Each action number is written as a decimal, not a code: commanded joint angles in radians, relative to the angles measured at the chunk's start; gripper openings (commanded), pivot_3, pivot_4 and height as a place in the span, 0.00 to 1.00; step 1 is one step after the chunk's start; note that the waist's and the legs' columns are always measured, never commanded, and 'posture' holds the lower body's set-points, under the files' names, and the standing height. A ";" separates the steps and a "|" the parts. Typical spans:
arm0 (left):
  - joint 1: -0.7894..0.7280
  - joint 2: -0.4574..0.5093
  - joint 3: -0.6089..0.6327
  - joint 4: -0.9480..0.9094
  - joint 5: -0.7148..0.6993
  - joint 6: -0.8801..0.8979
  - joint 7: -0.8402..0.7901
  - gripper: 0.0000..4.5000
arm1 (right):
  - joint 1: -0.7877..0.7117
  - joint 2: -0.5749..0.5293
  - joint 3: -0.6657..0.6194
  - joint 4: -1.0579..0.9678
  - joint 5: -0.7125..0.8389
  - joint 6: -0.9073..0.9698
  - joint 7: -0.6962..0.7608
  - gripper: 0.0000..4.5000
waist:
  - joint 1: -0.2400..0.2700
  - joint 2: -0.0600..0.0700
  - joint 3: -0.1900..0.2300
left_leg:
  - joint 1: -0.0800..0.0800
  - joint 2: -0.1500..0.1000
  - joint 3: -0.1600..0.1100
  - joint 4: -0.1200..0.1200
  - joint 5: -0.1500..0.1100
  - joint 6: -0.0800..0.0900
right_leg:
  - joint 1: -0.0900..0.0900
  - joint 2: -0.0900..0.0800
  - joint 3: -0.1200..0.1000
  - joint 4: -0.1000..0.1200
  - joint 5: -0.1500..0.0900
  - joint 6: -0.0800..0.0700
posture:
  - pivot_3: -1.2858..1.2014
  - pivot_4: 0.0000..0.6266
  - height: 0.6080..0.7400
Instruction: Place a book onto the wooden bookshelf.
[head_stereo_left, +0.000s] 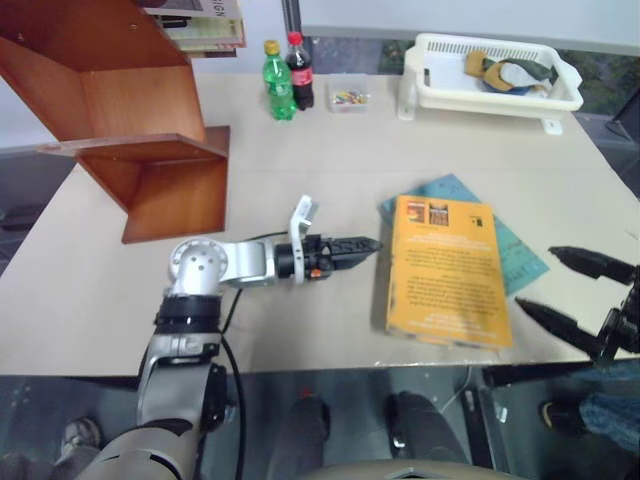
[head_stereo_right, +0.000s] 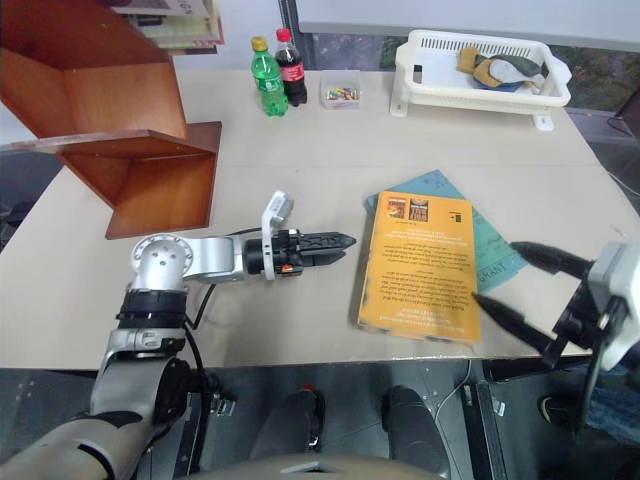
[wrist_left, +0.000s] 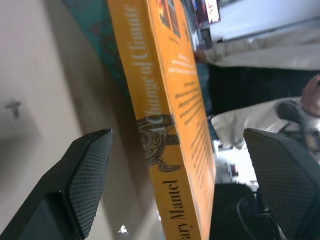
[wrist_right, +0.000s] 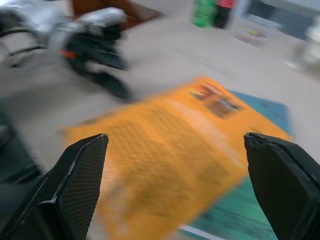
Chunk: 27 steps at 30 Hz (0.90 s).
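The book, a thick orange-yellow paperback, lies back cover up on the table, partly over a thin teal book. My left gripper lies level just left of the book, pointing at its spine. It is open, with one finger on either side of the spine and clear of it. My right gripper hangs open at the table's front right edge, just off the book's right corner, holding nothing. The wooden bookshelf, reddish-brown with slanted panels, stands at the table's far left.
A green bottle, a cola bottle and a small clear box stand at the back. A white basket with cloth items sits back right. Books rest on the shelf's upper ledge.
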 joint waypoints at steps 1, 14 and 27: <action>-0.040 -0.014 -0.035 0.033 0.059 0.003 -0.083 1.00 | 0.067 0.022 -0.040 -0.096 0.057 -0.027 -0.064 0.99 | 0.003 0.000 0.000 | 0.000 0.000 0.000 0.000 0.000 0.000 | 0.000 0.000 0.000 0.000 0.000 0.000 | 0.52 0.24 1.00; -0.123 -0.129 -0.101 0.168 0.254 -0.038 -0.264 1.00 | 0.395 -0.004 -0.055 -0.128 0.065 -0.316 -0.156 0.99 | 0.012 0.000 0.000 | -0.003 -0.003 -0.002 0.000 0.000 0.000 | 0.000 -0.003 -0.002 -0.002 0.000 0.000 | 0.52 0.24 1.00; -0.150 -0.213 -0.104 0.236 0.371 -0.059 -0.359 1.00 | 0.617 -0.042 -0.051 -0.128 0.047 -0.523 -0.199 0.99 | 0.012 -0.001 0.001 | -0.003 -0.003 -0.002 0.000 0.000 0.000 | 0.000 -0.003 -0.002 -0.003 -0.001 0.001 | 0.52 0.24 1.00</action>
